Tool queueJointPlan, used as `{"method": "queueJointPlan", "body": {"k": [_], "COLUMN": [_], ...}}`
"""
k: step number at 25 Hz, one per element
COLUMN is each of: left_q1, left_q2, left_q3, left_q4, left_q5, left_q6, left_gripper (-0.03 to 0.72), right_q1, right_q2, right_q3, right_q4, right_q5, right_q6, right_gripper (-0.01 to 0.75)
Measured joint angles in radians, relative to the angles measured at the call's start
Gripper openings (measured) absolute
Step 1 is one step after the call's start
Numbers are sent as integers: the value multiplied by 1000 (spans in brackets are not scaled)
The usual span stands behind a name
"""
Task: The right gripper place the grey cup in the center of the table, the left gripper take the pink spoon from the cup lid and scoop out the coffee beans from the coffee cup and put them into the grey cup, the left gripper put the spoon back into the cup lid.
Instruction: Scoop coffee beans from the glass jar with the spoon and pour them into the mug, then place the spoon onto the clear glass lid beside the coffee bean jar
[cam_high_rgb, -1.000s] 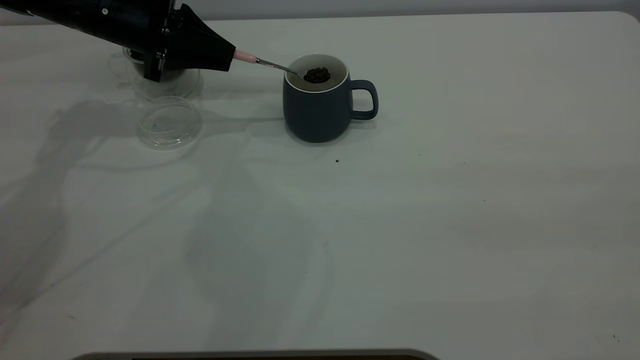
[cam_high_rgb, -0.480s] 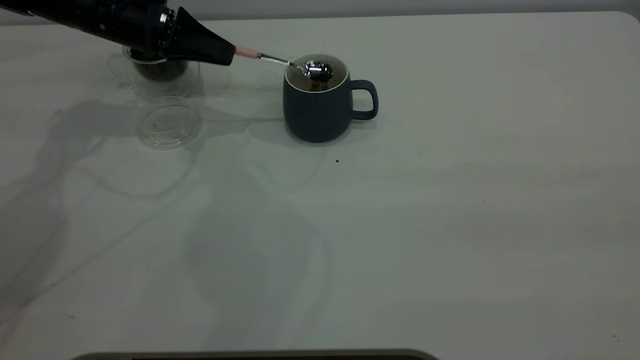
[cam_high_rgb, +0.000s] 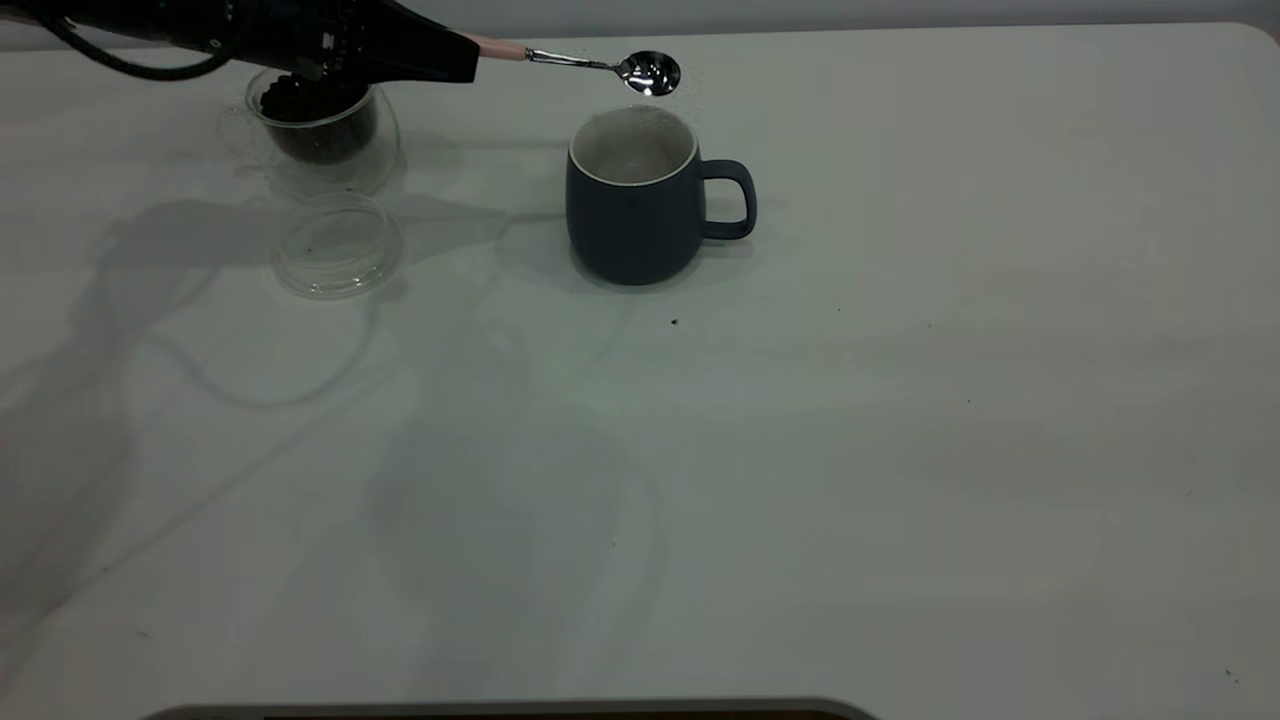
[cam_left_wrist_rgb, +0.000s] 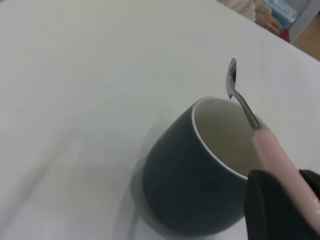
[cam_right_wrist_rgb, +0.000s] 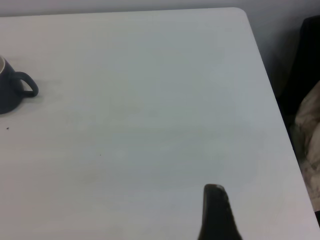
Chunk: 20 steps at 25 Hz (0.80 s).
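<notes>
1. My left gripper sits at the far left of the table, its black tapered fingers clamped on the pale pink handle of the pink spoon.
2. The spoon juts out to the right, nearly level; its shiny metal bowl hangs in the air just above the far rim of the grey cup, not touching it, and looks bare from here.
3. The grey cup is a rounded matte slate mug with a white rim and white inside, loop handle pointing right, standing upright around the middle of the far half of the table.
4. Under my left arm stands the coffee cup, clear double-walled glass, holding a dark heap of coffee beans.
5. The cup lid, a shallow clear disc, lies flat just nearer than the glass cup.
6. Of my right gripper I see only one dark fingertip over the bare right side; I cannot tell how wide it is.
</notes>
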<state>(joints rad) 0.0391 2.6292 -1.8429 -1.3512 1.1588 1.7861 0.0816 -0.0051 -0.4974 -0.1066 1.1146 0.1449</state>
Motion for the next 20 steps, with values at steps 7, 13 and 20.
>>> {"method": "queueJointPlan", "body": {"k": [7,13,20], "left_q1": [80,186,236], "left_q2": [-191,-275,-188], "left_q3": [0,0,0], "left_q4": [105,248,510], "left_q5": [4,7,7], "left_q6": [-283,-527,-750], "left_gripper": [136,136,136], "right_q1": [0,0,0], "right_q2": [0,0,0], "right_q3": [0,0,0], "right_q4": [0,0,0], "right_q5": [0,0,0], "right_q6": [0,0,0], "right_gripper": [534,534,534]}}
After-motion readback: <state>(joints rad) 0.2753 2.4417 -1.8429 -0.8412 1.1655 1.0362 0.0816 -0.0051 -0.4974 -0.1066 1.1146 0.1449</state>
